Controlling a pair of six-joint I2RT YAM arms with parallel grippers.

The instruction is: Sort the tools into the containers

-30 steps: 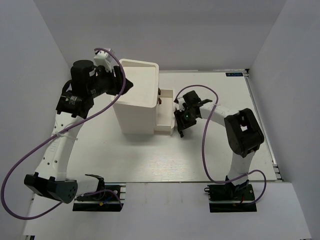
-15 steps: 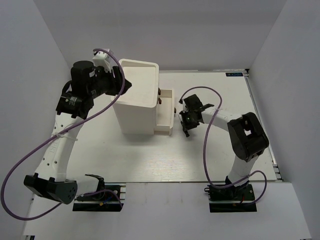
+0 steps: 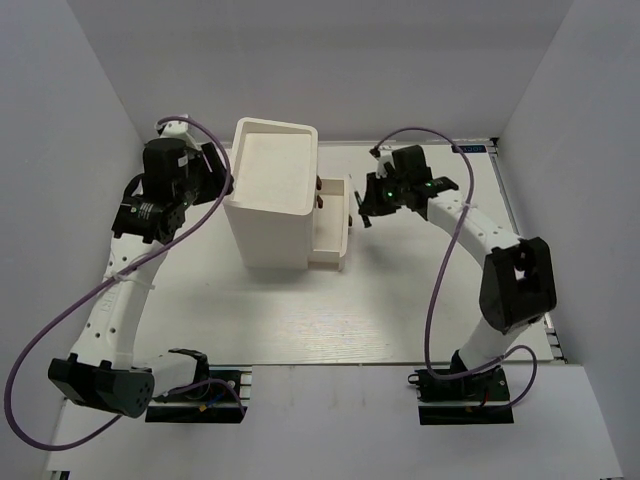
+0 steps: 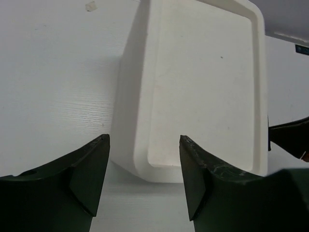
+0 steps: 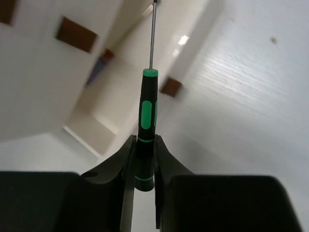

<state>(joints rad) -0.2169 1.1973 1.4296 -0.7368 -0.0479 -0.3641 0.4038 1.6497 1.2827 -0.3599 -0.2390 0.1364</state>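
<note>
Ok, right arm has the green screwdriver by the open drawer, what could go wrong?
The right tool pinches the screwdriver only at the handle's butt, so it could pivot or slip out. Its thin shaft leads toward the drawer; the tip might snag the rim. The left tool is open, so a bump could shift the cabinet.

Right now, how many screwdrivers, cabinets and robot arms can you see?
green-and-black screwdriver: 1
white cabinet: 1
robot arms, the left arm and the right arm: 2
Total: 4
</note>
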